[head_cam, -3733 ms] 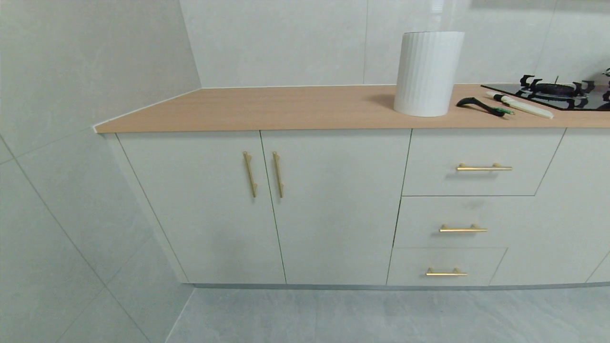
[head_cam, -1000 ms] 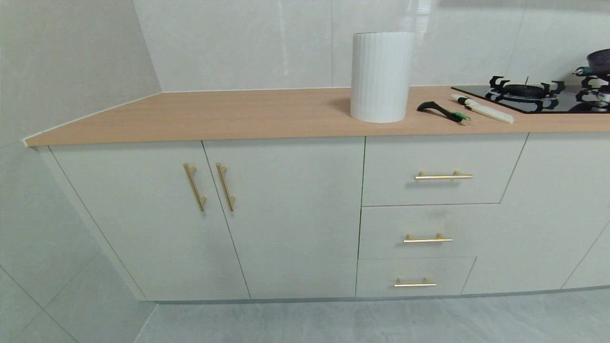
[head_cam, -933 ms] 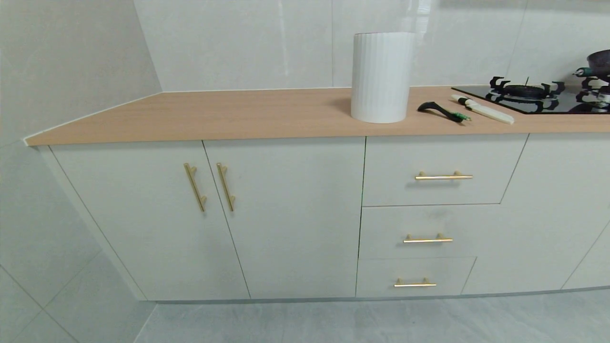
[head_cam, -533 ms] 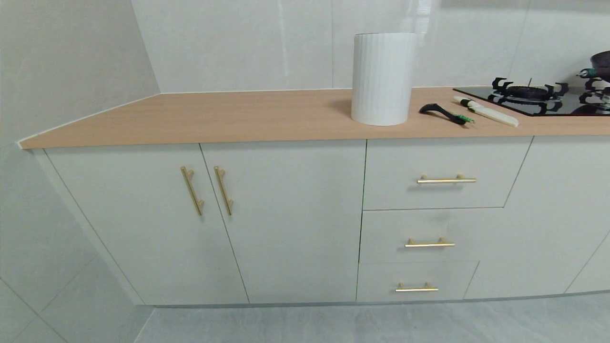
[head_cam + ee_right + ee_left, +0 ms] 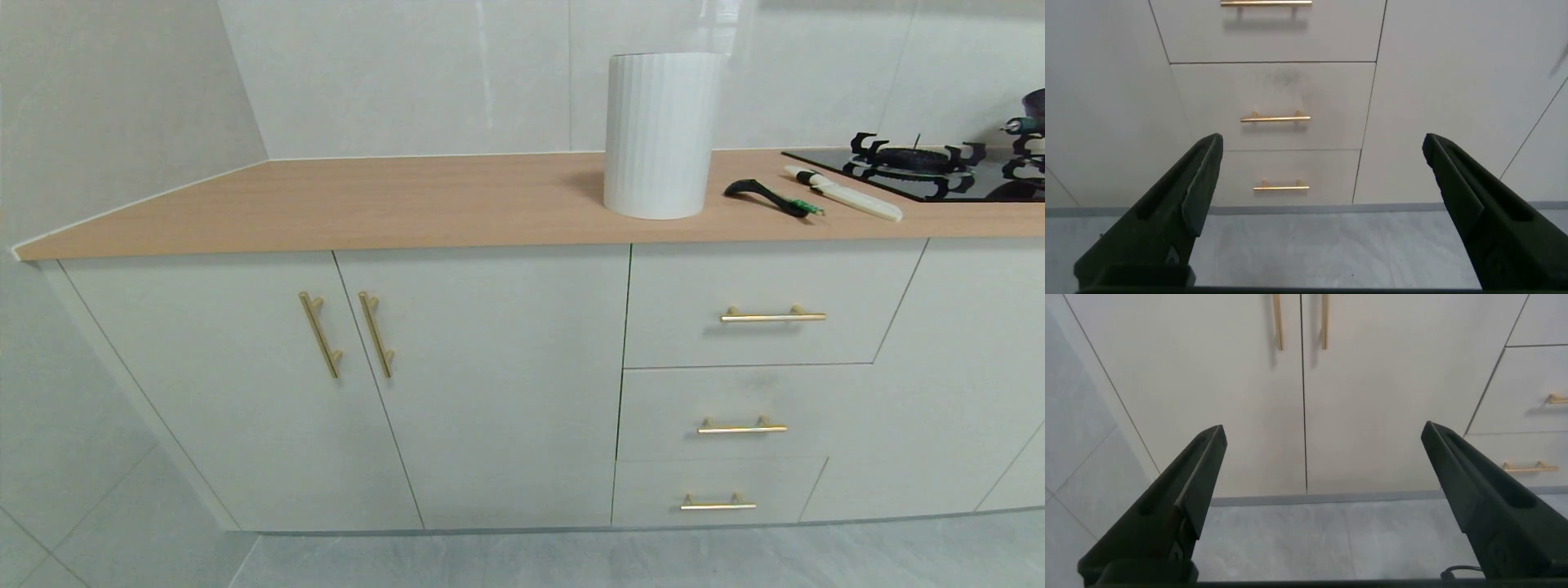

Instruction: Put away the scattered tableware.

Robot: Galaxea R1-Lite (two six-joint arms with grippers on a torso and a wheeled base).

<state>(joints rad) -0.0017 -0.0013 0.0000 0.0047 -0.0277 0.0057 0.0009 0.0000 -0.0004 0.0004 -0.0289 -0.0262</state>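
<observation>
On the wooden countertop (image 5: 392, 200) stands a tall white ribbed container (image 5: 660, 135). Just right of it lie a black-handled utensil with a green tip (image 5: 771, 198) and a white knife (image 5: 845, 193). My left gripper (image 5: 1323, 441) is open, low before the double cabinet doors, nothing between its fingers. My right gripper (image 5: 1323, 151) is open too, low in front of the drawers, holding nothing.
A black gas hob (image 5: 922, 167) sits at the counter's right end with a dark pot (image 5: 1033, 106) at the edge. Below are two doors with gold handles (image 5: 320, 335) and three drawers (image 5: 771, 314). A tiled wall closes the left side; grey floor (image 5: 571, 559) lies in front.
The whole head view has shifted: the counter now sits lower and farther left in the picture, so the camera moved. The container and utensils keep their places on the counter.
</observation>
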